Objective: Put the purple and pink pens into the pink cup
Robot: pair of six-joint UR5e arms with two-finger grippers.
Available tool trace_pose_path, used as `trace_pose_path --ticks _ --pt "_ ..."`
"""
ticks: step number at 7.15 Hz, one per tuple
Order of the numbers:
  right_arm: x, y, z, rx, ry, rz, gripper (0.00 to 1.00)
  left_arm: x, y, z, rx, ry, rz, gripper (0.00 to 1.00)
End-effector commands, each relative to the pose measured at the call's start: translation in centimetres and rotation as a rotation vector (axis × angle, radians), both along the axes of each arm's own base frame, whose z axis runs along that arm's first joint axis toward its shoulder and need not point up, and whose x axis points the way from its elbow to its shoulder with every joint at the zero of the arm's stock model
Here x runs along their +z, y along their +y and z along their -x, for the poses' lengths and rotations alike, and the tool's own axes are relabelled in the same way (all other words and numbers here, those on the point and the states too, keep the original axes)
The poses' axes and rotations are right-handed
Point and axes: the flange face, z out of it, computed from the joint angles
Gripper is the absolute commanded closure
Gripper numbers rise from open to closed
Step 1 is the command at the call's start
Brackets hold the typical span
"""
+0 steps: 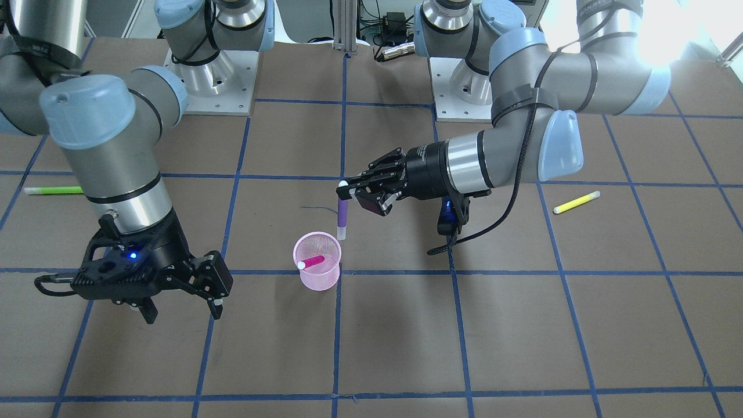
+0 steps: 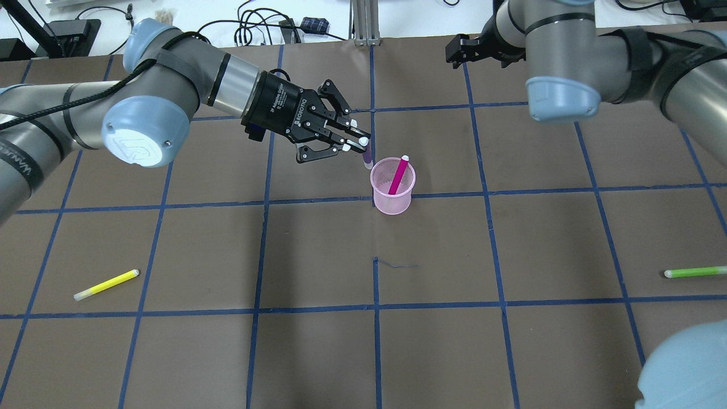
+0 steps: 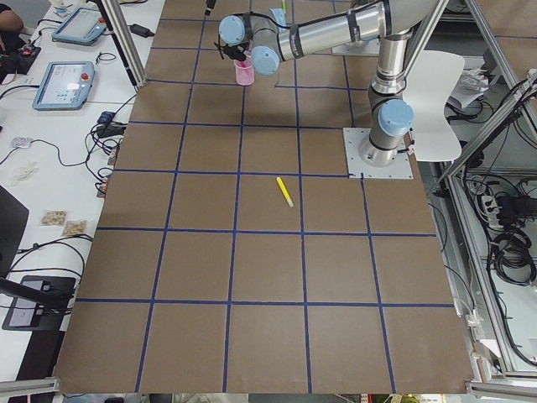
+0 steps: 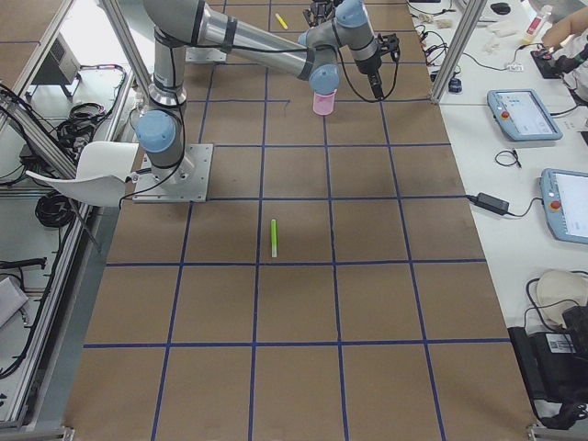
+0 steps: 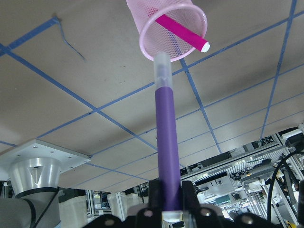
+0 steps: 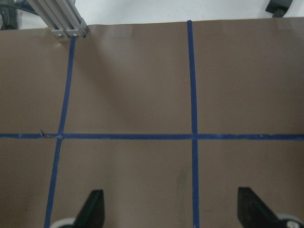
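Overhead exterior shows us the purple pen (image 2: 368, 161) almost end-on, pinched by the left gripper (image 2: 359, 145); front-on we see it hanging upright, cap down, just beside the pink cup (image 1: 318, 280) where the pink pen (image 1: 314, 262) leans, right gripper (image 1: 184, 313) spread.

L arm (image 2: 187, 79) stretched fwd, jaws pinched, R arm (image 1: 116, 168) angled down, jaws spread

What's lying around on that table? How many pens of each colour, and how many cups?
pink pen: 1
purple pen: 1
yellow pen: 1
green pen: 1
pink cup: 1
Total: 5 things, 4 pens and 1 cup
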Motion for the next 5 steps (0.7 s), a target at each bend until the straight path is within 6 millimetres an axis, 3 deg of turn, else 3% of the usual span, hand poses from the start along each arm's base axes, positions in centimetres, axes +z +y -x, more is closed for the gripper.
trace_pose_path --ticks 1,4,5 --pt "2.9 1.9 1.0 -0.007 0.012 -0.146 0.00 -3.8 -0.7 3.3 -0.034 0.001 -0.032 1.00" --pt "6.2 5.2 1.5 0.021 0.075 -0.193 0.00 -6.3 -0.5 3.7 -0.050 -0.001 -0.066 1.00" --pt "7.3 6.0 1.5 0.020 0.074 -0.200 0.00 -6.5 -0.6 3.7 -0.048 -0.003 -0.069 0.41"
